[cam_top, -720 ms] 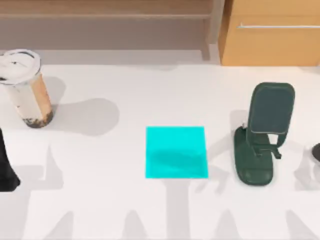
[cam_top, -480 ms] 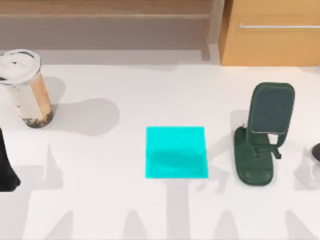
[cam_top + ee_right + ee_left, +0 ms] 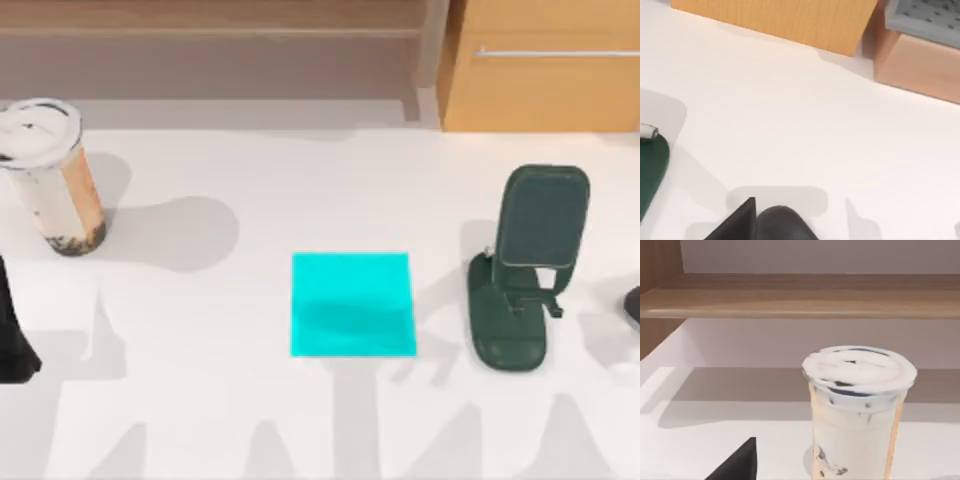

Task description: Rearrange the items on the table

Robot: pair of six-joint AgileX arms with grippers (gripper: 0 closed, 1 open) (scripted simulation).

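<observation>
Overhead, the cup [image 3: 52, 180] stands far left; stand [image 3: 525, 270] right.

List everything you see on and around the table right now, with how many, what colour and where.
Cup: one, clear with a white lid, milky brown drink, table's far left.
Square patch: one, cyan, flat on the table's middle.
Phone stand: one, dark green, upright backrest, right of the patch.
Dark rounded object: one, black, at the table's right edge, cut off by the picture.
Table: one, white.
Wooden cabinet: one, light brown, behind the table at right.
Wooden shelf: one, brown, behind the table at left.
Left arm: black part at the top view's left edge.
</observation>
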